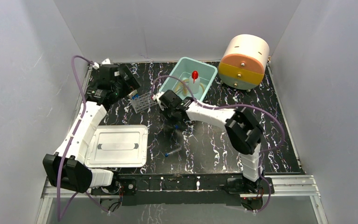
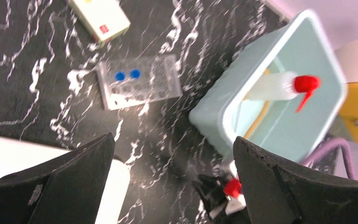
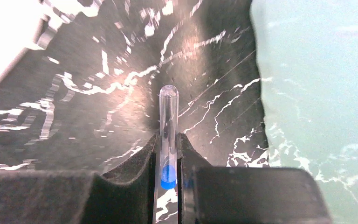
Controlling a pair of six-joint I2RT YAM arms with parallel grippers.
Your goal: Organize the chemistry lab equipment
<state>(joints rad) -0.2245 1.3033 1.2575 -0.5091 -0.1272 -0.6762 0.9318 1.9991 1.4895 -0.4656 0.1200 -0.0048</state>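
Observation:
In the right wrist view my right gripper (image 3: 168,138) is shut on a thin blue-capped tube (image 3: 168,105), which points away over the black marbled tabletop beside the teal bin (image 3: 317,93). From above, that gripper (image 1: 176,122) sits just in front of the bin (image 1: 209,74). Another tube (image 1: 172,151) lies loose nearer the front. My left gripper (image 2: 173,144) hangs wide open and holds nothing, above the grey tube rack (image 2: 140,84), where two blue caps show. The red-nozzled wash bottle (image 2: 279,86) and tan tubing (image 2: 256,119) lie in the bin.
A white lidded tray (image 1: 119,144) sits at the front left. A round cream, orange and yellow drum (image 1: 244,60) stands at the back right. A small cream box (image 2: 100,18) lies beyond the rack. Grey walls close in three sides.

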